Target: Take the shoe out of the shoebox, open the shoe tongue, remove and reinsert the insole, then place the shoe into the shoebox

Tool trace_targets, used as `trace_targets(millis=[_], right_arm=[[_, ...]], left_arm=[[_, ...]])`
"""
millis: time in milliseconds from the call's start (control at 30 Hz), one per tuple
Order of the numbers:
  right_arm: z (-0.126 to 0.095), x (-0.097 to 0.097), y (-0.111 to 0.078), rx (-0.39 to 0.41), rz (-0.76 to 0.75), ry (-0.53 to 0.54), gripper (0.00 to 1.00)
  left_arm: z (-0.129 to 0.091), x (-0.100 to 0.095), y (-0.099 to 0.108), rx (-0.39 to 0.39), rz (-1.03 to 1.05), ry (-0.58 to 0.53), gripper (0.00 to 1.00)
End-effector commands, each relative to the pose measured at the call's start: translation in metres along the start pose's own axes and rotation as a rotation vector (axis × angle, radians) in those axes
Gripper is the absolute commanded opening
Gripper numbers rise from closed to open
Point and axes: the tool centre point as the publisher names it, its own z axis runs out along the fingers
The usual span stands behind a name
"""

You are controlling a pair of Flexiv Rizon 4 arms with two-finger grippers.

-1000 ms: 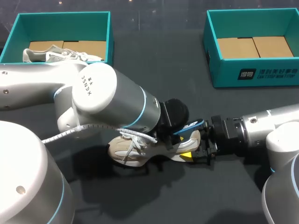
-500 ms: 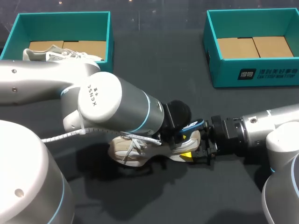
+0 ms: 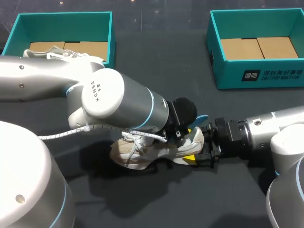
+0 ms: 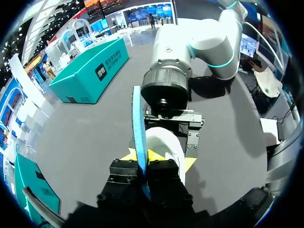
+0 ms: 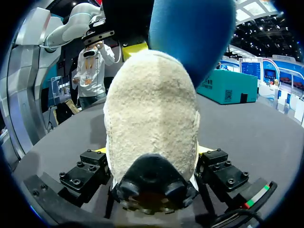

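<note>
A cream shoe (image 3: pixel 142 151) sits at the middle of the dark table (image 3: pixel 156 80), its laced front toward the robot's left and its heel toward the right. The right gripper (image 3: pixel 194 156), coming in low from the right of the shoe, has its two fingers closed against either side of the heel. In the right wrist view the heel of the shoe (image 5: pixel 152 118) fills the space between the black finger blocks, with slivers of yellow tip showing at each flank. The left arm (image 3: pixel 109 102) reaches in across the front of the shoe, hiding much of it from above. Its claw, the left gripper (image 4: pixel 142 164), is pinched almost fully closed on the thin blue insole (image 4: pixel 139 128). The insole stands on edge between the tips, directly above the shoe's heel opening (image 4: pixel 164 145). From overhead only one end of the insole (image 3: pixel 201 117) shows, just above and behind the heel. In the right wrist view the insole (image 5: pixel 190 33) looms over the top of the shoe. Well behind the shoe to the left stands an open teal shoebox (image 3: pixel 61 19) with a second shoe (image 3: pixel 83 57) inside. Another shoebox (image 3: pixel 256 78) stands well behind the shoe to the right, its cardboard floor showing.
</note>
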Motion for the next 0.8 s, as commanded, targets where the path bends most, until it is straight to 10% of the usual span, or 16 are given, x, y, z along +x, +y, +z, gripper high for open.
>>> trace_targets(millis=[33, 167, 300, 800], right_arm=[[0.0, 0.001, 0.001, 0.002, 0.0, -0.001, 0.0], [0.0, 0.001, 0.001, 0.002, 0.0, -0.001, 0.0], [0.0, 0.001, 0.001, 0.002, 0.0, -0.001, 0.0], [0.0, 0.001, 0.001, 0.002, 0.0, -0.001, 0.0]], left_arm=[[-0.006, -0.004, -0.003, 0.015, 0.002, 0.008, 0.0], [-0.007, -0.003, -0.007, 0.026, 0.008, 0.009, 0.0], [-0.007, -0.001, -0.004, 0.031, 0.016, 0.018, 0.29], [0.004, 0.005, 0.004, 0.046, 0.043, 0.06, 0.29]])
